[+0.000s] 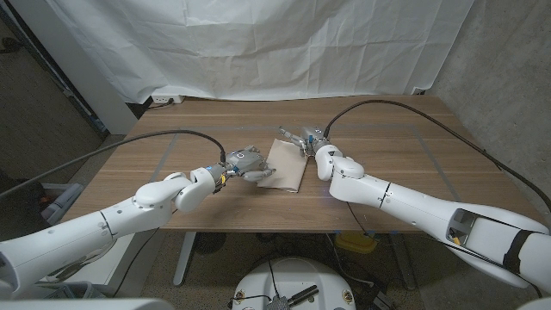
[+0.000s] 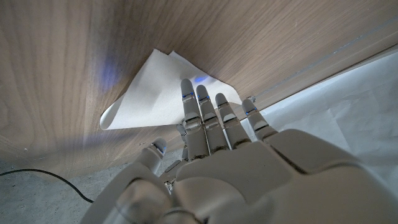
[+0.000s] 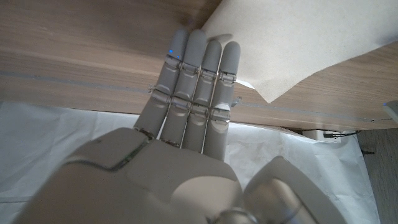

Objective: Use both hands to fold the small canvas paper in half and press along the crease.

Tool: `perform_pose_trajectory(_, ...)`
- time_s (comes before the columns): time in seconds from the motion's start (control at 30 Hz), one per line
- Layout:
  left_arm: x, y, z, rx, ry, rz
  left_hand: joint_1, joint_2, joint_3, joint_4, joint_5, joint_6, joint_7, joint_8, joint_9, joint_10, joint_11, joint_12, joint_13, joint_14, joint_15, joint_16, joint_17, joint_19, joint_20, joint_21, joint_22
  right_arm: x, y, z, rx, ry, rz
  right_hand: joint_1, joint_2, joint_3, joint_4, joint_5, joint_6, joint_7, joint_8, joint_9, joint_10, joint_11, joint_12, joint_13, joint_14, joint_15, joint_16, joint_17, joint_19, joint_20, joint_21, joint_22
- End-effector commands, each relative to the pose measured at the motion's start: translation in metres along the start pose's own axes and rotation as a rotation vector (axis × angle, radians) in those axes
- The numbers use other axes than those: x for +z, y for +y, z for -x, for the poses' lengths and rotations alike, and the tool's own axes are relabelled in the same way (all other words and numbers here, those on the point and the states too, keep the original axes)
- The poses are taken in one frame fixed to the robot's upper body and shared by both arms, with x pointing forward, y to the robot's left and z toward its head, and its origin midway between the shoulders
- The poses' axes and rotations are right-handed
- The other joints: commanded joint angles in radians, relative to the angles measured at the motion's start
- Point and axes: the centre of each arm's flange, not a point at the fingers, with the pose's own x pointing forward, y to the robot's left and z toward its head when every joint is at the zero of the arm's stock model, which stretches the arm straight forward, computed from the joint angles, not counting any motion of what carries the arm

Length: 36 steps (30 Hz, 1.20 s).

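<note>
The small tan canvas paper lies folded over on the wooden table, and its rounded fold shows in the left wrist view. My left hand is at the paper's left edge. Its straight fingers rest on top of the paper, and the thumb stays off it. My right hand is at the paper's far right corner. Its fingers are stretched out side by side, their tips touching the edge of the paper. Neither hand grips anything.
A white cloth backdrop hangs behind the table's far edge. Black cables trail over the table from both arms. Bare wood lies to the left and right of the paper.
</note>
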Motion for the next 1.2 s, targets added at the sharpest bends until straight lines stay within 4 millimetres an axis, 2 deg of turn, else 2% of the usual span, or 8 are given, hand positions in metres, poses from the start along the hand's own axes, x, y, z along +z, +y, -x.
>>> perform_pose_trajectory(0.03,-0.001,-0.001,-0.002,0.005,-0.001,0.003,-0.002,0.066,-0.006,0.002,0.005,0.002,-0.005,-0.001,0.001,-0.001,0.002,-0.003,0.003,0.007,-0.049,-0.006,0.001,-0.003,0.0,-0.001,0.0,-0.003,0.002,-0.002,0.017,0.006,-0.003,-0.011,-0.001,-0.005,0.004,0.008,0.012,0.001,-0.002,0.002,0.01,0.005,-0.003,-0.001,0.006,0.002,0.005,0.006,0.007,-0.002,0.006,0.003)
perform_pose_trajectory(0.3,-0.001,-0.002,-0.002,0.004,-0.001,0.003,-0.002,0.067,-0.007,0.003,0.005,0.0,-0.004,-0.002,0.001,-0.001,0.0,-0.004,0.001,0.007,-0.05,-0.006,0.001,-0.003,0.0,-0.001,0.0,0.0,-0.011,0.009,-0.04,-0.01,-0.004,-0.017,0.0,-0.009,0.004,0.011,0.004,0.001,-0.011,0.0,-0.001,0.011,-0.011,-0.001,0.0,0.002,-0.001,0.007,0.003,0.0,0.005,0.003)
perform_pose_trajectory(0.63,-0.001,-0.003,0.0,0.008,0.001,-0.001,-0.002,0.068,-0.007,0.003,0.005,0.0,-0.004,-0.003,0.001,-0.001,0.002,-0.005,0.0,0.007,-0.049,-0.007,0.0,-0.003,0.001,-0.001,0.0,0.007,-0.023,0.029,-0.08,-0.037,-0.013,-0.019,0.0,-0.011,0.003,0.013,0.004,0.002,-0.016,0.0,0.002,0.005,-0.011,0.003,0.002,0.0,-0.003,0.009,0.002,0.002,0.004,0.003)
perform_pose_trajectory(0.9,-0.001,-0.003,0.002,0.011,0.003,-0.005,-0.002,0.068,-0.008,0.003,0.005,0.0,-0.005,-0.004,0.001,0.0,0.002,-0.006,-0.001,0.007,-0.05,-0.008,-0.001,-0.004,0.001,-0.001,0.0,0.006,-0.014,0.041,-0.044,-0.031,-0.036,-0.02,0.001,-0.013,0.0,0.015,0.022,-0.004,-0.014,-0.001,0.026,0.006,-0.002,0.008,0.021,-0.003,0.004,0.016,0.015,-0.002,0.009,0.003)
perform_pose_trajectory(1.2,-0.001,-0.002,0.001,0.009,0.001,-0.005,-0.003,0.069,-0.008,0.003,0.005,0.001,-0.005,-0.004,0.001,0.0,0.003,-0.007,-0.003,0.007,-0.05,-0.008,-0.001,-0.004,0.001,-0.002,0.0,0.0,0.002,0.043,-0.003,-0.011,-0.06,-0.022,0.001,-0.014,0.0,0.016,0.026,0.0,-0.017,-0.001,0.026,0.007,-0.003,0.01,0.024,-0.002,0.004,0.02,0.019,-0.003,0.012,0.003)
